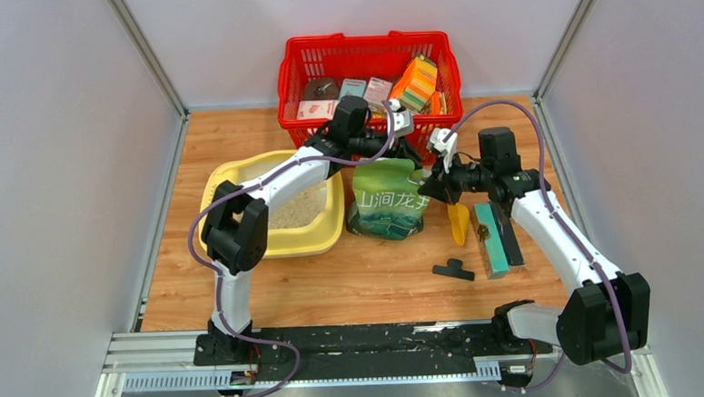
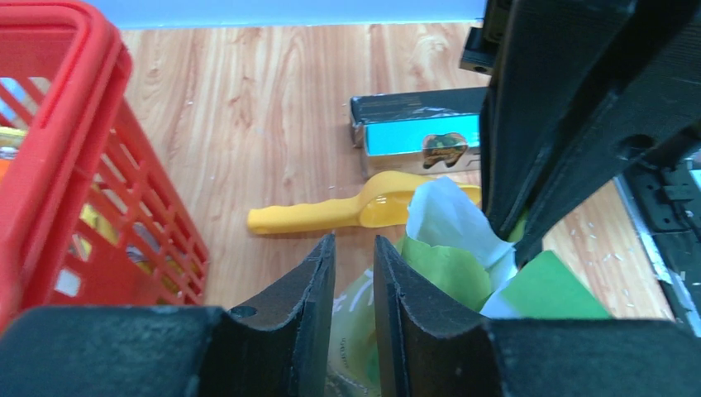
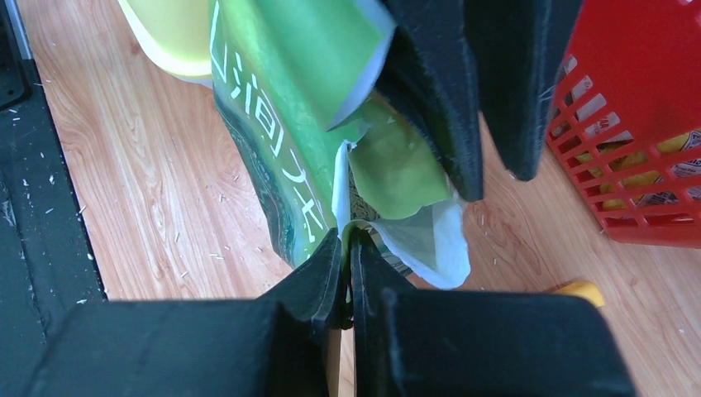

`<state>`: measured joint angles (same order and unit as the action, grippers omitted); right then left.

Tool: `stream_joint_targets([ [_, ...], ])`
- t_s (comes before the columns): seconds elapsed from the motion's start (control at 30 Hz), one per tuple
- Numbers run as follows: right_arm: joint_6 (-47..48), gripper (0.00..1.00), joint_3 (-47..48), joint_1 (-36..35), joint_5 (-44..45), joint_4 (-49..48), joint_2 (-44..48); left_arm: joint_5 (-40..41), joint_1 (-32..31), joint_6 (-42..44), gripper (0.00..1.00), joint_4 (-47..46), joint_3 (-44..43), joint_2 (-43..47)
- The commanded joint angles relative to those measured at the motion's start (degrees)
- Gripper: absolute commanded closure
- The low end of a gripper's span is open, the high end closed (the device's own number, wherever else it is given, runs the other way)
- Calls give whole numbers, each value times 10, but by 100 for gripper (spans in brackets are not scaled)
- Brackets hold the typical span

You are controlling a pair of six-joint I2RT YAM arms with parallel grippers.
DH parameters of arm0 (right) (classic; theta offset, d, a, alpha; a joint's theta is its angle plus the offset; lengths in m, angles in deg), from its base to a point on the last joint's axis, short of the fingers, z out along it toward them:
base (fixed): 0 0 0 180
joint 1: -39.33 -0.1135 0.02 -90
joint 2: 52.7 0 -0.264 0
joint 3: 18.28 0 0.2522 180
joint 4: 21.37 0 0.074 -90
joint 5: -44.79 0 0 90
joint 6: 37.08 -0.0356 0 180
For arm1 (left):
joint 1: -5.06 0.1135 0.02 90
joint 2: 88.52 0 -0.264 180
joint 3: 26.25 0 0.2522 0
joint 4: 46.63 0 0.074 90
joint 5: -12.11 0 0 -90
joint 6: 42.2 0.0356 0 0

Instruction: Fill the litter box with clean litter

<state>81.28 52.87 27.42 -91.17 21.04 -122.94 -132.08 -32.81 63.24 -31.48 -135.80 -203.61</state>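
Your right gripper [image 3: 348, 248] is pinched almost closed on the torn top edge of the green bag [image 1: 388, 201], which stands mid-frame in the overhead view. Your left gripper [image 2: 354, 248] has its jaws narrowly apart with the bag's top in the gap; I cannot tell whether it grips. The litter box [image 1: 307, 243] sits just left of the bag, with clean litter [image 1: 301, 206] lying inside.

Right, what I'm seeing here is a robot lab cell, a test rig: plain pale wall panels [image 1: 47, 178] in metal framing [image 1: 146, 50] box in 3 sides of a wood-grain bench [image 1: 353, 289], my left arm [image 1: 279, 177] and right arm [image 1: 555, 233] sit bolted to an aluminium rail [image 1: 152, 354] at its near edge, purple cable [image 1: 190, 232] looping loose.
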Motion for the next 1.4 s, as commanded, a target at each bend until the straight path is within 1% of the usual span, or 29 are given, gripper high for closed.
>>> stream_joint_targets([
  [0.0,28,93,17,13,-5,-25,11,-80,-11,-50,69,-31,14,17],
  [0.1,35,92,21,14,-5,-24,5,-87,-12,-69,72,-38,19,19],
  [0.33,60,89,33,14,2,-3,-3,-94,-12,-93,75,-60,24,21],
  [0.43,81,76,37,18,17,13,4,-95,-12,-97,76,-64,24,23],
  [0.47,87,68,40,18,20,21,9,-94,-12,-98,77,-65,24,24],
  [0.57,104,56,33,27,32,36,22,-95,-10,-101,78,-68,21,24],
  [0.77,103,53,22,37,39,35,28,-87,-7,-108,78,-78,19,19],
  [0.9,113,51,28,40,31,51,27,-68,-5,-131,78,-95,20,21],
  [1.0,125,47,30,41,21,65,21,-61,-3,-133,76,-100,18,21],
  [1.13,131,39,31,50,27,67,12,-60,1,-137,76,-95,13,17],
  [1.23,132,35,40,65,11,67,-1,-66,3,-140,76,-82,3,11],
  [1.37,135,32,63,80,-17,66,-28,-76,3,-145,76,-75,1,7],
])
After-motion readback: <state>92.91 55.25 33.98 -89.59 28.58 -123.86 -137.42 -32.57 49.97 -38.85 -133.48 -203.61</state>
